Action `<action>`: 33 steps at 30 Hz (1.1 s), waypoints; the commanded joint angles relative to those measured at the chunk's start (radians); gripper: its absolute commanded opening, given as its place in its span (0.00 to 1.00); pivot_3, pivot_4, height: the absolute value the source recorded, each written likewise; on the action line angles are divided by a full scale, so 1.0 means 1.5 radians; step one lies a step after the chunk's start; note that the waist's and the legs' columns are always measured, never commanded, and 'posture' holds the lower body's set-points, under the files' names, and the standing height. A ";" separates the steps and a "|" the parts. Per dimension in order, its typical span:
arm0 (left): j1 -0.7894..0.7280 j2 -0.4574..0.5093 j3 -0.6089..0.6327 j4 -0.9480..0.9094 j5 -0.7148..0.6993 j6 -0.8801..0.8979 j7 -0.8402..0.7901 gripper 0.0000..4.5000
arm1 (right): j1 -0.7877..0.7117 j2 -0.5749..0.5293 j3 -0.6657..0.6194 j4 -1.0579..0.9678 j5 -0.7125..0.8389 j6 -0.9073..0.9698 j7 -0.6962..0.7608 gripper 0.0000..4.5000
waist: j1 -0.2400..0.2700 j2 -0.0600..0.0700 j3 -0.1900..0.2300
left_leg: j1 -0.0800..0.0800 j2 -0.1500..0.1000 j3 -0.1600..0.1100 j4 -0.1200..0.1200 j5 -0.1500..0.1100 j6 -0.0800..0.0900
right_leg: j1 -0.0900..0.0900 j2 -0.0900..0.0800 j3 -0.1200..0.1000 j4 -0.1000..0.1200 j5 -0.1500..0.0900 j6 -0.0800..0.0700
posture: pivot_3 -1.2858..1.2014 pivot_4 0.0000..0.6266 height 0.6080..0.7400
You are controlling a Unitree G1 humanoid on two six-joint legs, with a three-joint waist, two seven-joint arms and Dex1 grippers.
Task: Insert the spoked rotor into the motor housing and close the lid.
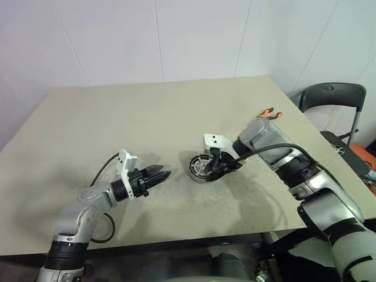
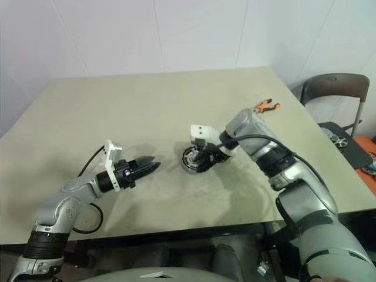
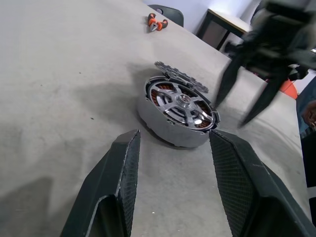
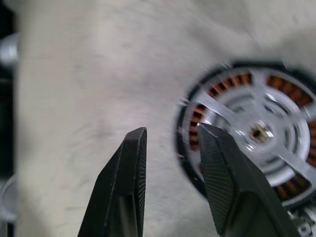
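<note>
The left gripper (image 1: 166, 173) hovered nearest the table's (image 1: 117, 117) front edge, just to the left of the motor housing (image 1: 201, 167), pointing at it with its jaws spread and nothing between them. The motor housing lay flat on the table, well in from the front edge, and the spoked rotor (image 3: 185, 103) sat inside it, silver spokes over the copper windings. The lid (image 3: 181, 78) lay on the far side of the housing, leaning against its rim, off the housing's top. The right gripper (image 1: 221, 168) hung right over the housing's right edge, pointing down and to the left; its jaws stood apart with nothing pinched, one finger (image 4: 224, 182) over the rotor's rim. Farther back and to the right of the housing, orange-handled pliers (image 1: 268, 113) lay near the table's far right corner.
</note>
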State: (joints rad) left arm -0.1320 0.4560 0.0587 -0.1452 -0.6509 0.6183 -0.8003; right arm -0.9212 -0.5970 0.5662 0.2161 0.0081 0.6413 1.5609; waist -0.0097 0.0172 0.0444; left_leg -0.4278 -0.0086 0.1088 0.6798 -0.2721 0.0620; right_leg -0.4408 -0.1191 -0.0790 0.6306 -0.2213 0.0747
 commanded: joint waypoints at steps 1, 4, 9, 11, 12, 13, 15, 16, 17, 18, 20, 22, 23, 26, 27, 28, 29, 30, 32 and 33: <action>-0.022 0.011 0.016 0.000 -0.003 -0.008 -0.011 0.52 | 0.008 -0.043 -0.042 -0.127 0.026 -0.084 0.022 0.38 | 0.000 0.000 0.000 | 0.000 0.000 0.000 0.000 0.000 0.000 | 0.000 0.000 0.000 0.000 0.000 0.000 | 0.52 0.00 1.00; -0.027 0.013 0.016 0.002 -0.005 -0.004 -0.014 0.52 | 0.013 -0.064 -0.052 -0.143 0.009 -0.185 0.007 0.38 | 0.000 0.000 0.000 | 0.000 0.000 0.000 0.000 0.000 0.000 | 0.000 0.000 -0.001 -0.001 0.000 0.000 | 0.52 0.00 1.00; -0.023 0.008 0.010 -0.005 -0.003 -0.005 -0.011 0.52 | 0.030 -0.070 -0.032 -0.037 -0.079 -0.411 -0.068 0.38 | 0.001 0.000 0.000 | 0.002 0.000 0.000 0.001 0.000 0.000 | 0.001 0.000 -0.002 -0.001 0.000 -0.001 | 0.52 0.00 1.00; -0.018 0.005 0.008 -0.011 -0.002 -0.006 -0.008 0.52 | 0.038 -0.071 -0.022 -0.013 -0.101 -0.469 -0.072 0.38 | 0.000 0.000 0.000 | 0.002 0.000 0.000 0.001 0.000 0.000 | 0.001 0.000 -0.002 -0.001 0.000 0.000 | 0.52 0.00 1.00; -0.016 0.004 0.008 -0.014 -0.002 -0.006 -0.006 0.52 | 0.043 -0.069 -0.018 -0.003 -0.110 -0.490 -0.075 0.38 | 0.000 0.000 0.000 | 0.001 0.000 0.000 0.001 0.000 0.000 | 0.002 0.000 -0.002 -0.001 0.000 0.000 | 0.52 0.00 1.00; -0.013 0.003 0.008 -0.016 -0.002 -0.006 -0.005 0.52 | 0.047 -0.068 -0.014 0.007 -0.120 -0.507 -0.079 0.38 | 0.000 0.000 0.000 | 0.001 0.000 0.000 0.001 0.000 0.000 | 0.003 0.000 -0.002 -0.001 0.000 0.000 | 0.52 0.00 1.00; -0.008 0.002 0.008 -0.022 -0.002 -0.006 -0.002 0.52 | 0.054 -0.067 -0.008 0.021 -0.132 -0.532 -0.078 0.38 | -0.001 0.000 0.000 | 0.001 0.000 0.000 0.000 0.000 0.000 | 0.003 0.000 -0.002 0.000 0.000 0.000 | 0.52 0.00 1.00; -0.004 0.002 0.008 -0.025 -0.002 -0.006 0.000 0.52 | 0.057 -0.065 -0.007 0.028 -0.136 -0.538 -0.078 0.38 | -0.001 0.000 0.000 | 0.001 0.000 0.000 0.000 0.000 0.000 | 0.003 0.000 -0.002 0.000 0.000 0.000 | 0.52 0.00 1.00; -0.002 0.002 0.009 -0.027 -0.002 -0.006 0.001 0.52 | 0.058 -0.063 -0.007 0.033 -0.140 -0.543 -0.077 0.38 | -0.001 0.000 0.000 | 0.001 0.000 0.000 0.000 0.000 0.000 | 0.003 0.000 -0.002 0.000 0.000 -0.001 | 0.52 0.00 1.00; 0.001 0.002 0.010 -0.028 -0.002 -0.006 0.002 0.52 | 0.058 -0.060 -0.006 0.040 -0.143 -0.547 -0.079 0.38 | -0.001 0.000 0.000 | 0.001 0.000 0.000 0.001 0.000 0.000 | 0.003 0.000 -0.002 0.000 0.000 -0.001 | 0.52 0.00 1.00; 0.004 0.003 0.011 -0.028 -0.002 -0.006 0.002 0.52 | 0.056 -0.050 -0.008 0.054 -0.148 -0.552 -0.087 0.38 | -0.001 0.000 0.000 | 0.002 0.000 0.000 0.001 0.000 0.000 | 0.003 0.000 -0.002 0.000 0.000 -0.001 | 0.52 0.00 1.00; 0.008 0.004 0.012 -0.030 -0.001 -0.006 0.003 0.52 | 0.052 -0.043 -0.008 0.068 -0.154 -0.559 -0.091 0.38 | -0.001 0.000 0.000 | 0.002 0.000 0.000 0.001 0.000 0.000 | 0.003 0.000 -0.002 0.000 0.000 -0.001 | 0.52 0.00 1.00; 0.009 0.004 0.011 -0.031 -0.001 -0.006 0.003 0.52 | 0.051 -0.041 -0.008 0.073 -0.157 -0.563 -0.093 0.38 | -0.001 0.000 0.000 | 0.002 0.000 0.000 0.001 0.000 0.000 | 0.003 0.000 -0.002 0.000 0.000 -0.001 | 0.52 0.00 1.00; 0.013 0.005 0.009 -0.035 -0.002 -0.005 0.002 0.52 | 0.053 -0.043 -0.007 0.085 -0.168 -0.578 -0.097 0.38 | 0.000 0.000 0.000 | 0.002 0.000 0.000 0.001 0.000 0.000 | 0.003 0.000 -0.002 0.000 0.000 -0.001 | 0.52 0.00 1.00; 0.013 0.005 0.009 -0.035 -0.001 -0.005 0.001 0.52 | 0.056 -0.045 -0.006 0.087 -0.171 -0.582 -0.096 0.38 | 0.000 0.000 0.000 | 0.002 0.000 0.000 0.001 0.000 0.000 | 0.003 0.000 -0.002 0.000 0.000 -0.001 | 0.52 0.00 1.00; 0.014 0.005 0.008 -0.036 -0.001 -0.006 0.001 0.52 | 0.058 -0.046 -0.006 0.087 -0.172 -0.584 -0.095 0.38 | 0.000 0.000 0.000 | 0.002 0.000 0.000 0.001 0.000 0.000 | 0.003 0.000 -0.002 0.000 0.000 -0.001 | 0.52 0.00 1.00; 0.013 0.005 0.009 -0.035 -0.001 -0.006 0.001 0.52 | 0.064 -0.047 -0.004 0.088 -0.174 -0.588 -0.095 0.38 | 0.000 0.000 0.000 | 0.002 0.000 0.000 0.001 0.000 0.000 | 0.003 0.000 -0.002 0.000 0.000 -0.001 | 0.52 0.00 1.00; 0.012 0.005 0.009 -0.034 0.000 -0.006 0.002 0.52 | 0.068 -0.046 -0.003 0.090 -0.178 -0.594 -0.098 0.38 | 0.000 0.000 0.000 | 0.002 0.000 0.000 0.001 0.000 0.000 | 0.003 0.000 -0.002 0.000 0.000 -0.001 | 0.52 0.00 1.00; 0.011 0.005 0.009 -0.033 0.000 -0.006 0.001 0.52 | 0.071 -0.046 0.001 0.104 -0.190 -0.612 -0.110 0.29 | 0.000 0.000 0.000 | 0.002 0.000 0.000 0.001 0.000 0.000 | 0.004 0.000 -0.002 0.000 0.000 -0.001 | 0.52 0.00 1.00; 0.011 0.005 0.009 -0.034 0.000 -0.007 0.002 0.52 | 0.071 -0.046 0.001 0.109 -0.194 -0.619 -0.114 0.24 | 0.000 0.000 0.000 | 0.002 0.000 0.000 0.001 0.000 0.000 | 0.004 0.000 -0.002 0.000 0.000 -0.001 | 0.52 0.00 1.00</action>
State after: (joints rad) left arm -0.1101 0.4582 0.0608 -0.1597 -0.6486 0.6205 -0.7968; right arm -0.8220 -0.6592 0.5723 0.3638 -0.2649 -0.2656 1.3955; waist -0.0100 0.0172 0.0446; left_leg -0.4242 -0.0080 0.1086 0.6816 -0.2716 0.0618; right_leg -0.4349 -0.1186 -0.0816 0.6305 -0.2220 0.0736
